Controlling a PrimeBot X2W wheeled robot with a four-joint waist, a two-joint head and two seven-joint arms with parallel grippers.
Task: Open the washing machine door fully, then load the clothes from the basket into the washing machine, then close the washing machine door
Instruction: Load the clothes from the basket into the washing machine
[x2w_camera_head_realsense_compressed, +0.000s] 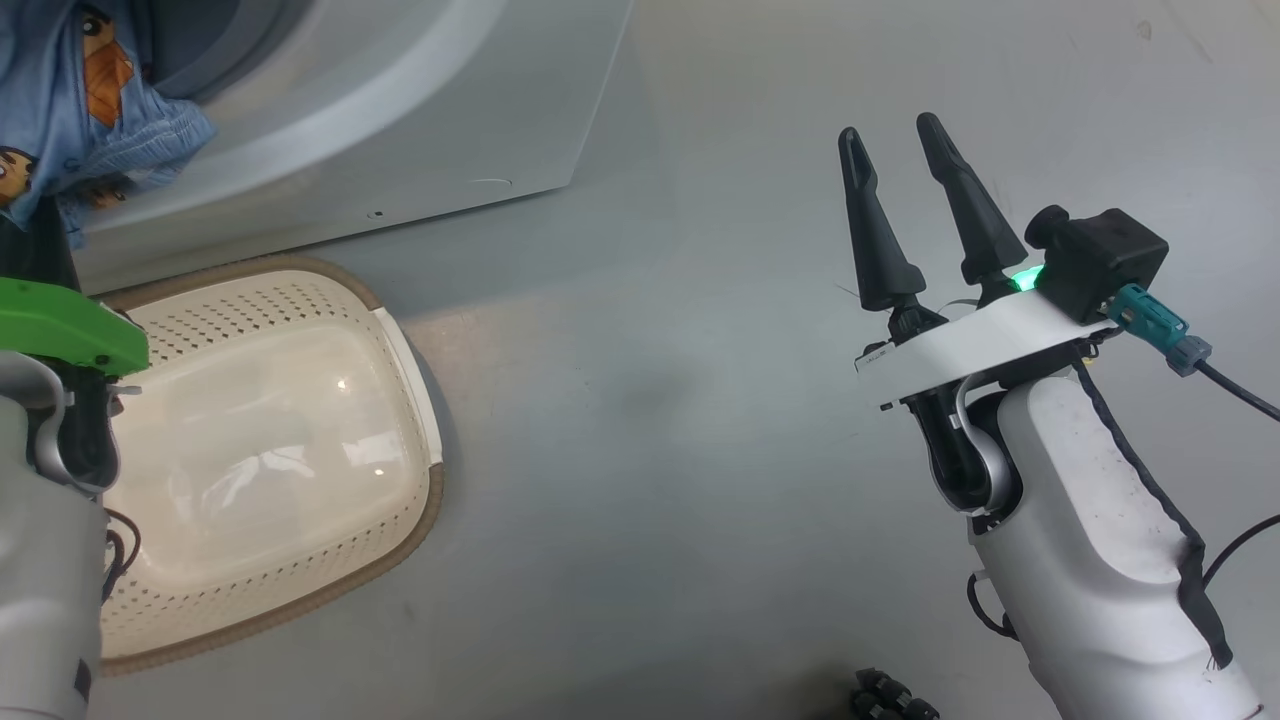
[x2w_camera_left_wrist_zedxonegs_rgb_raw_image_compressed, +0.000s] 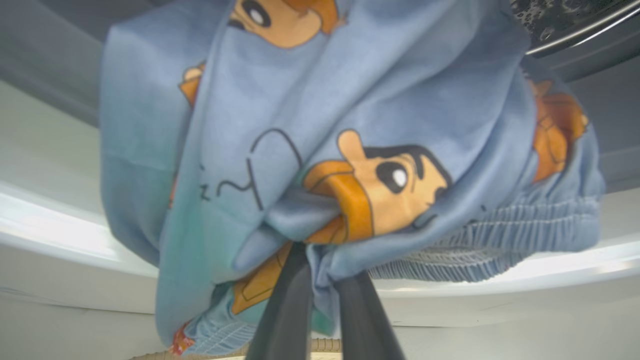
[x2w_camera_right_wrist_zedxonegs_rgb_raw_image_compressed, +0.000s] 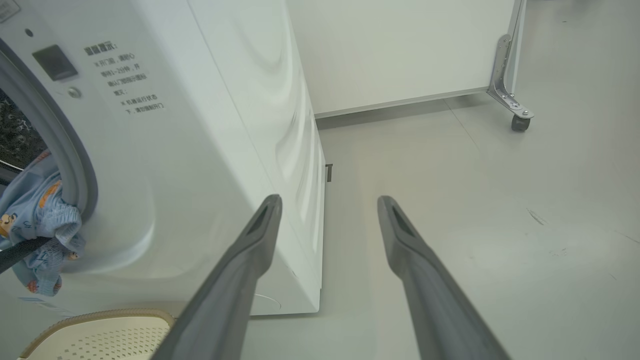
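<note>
At the mouth of the machine, the left gripper pinches the clothes. The right gripper is open, over the floor.

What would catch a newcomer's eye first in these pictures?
The blue cartoon-print clothes, bunched in the shut left claw at the mouth of the washing machine, upper left in the head view. Below, the cream basket on the floor shows a bare bottom, and the right claw hangs open over floor.
</note>
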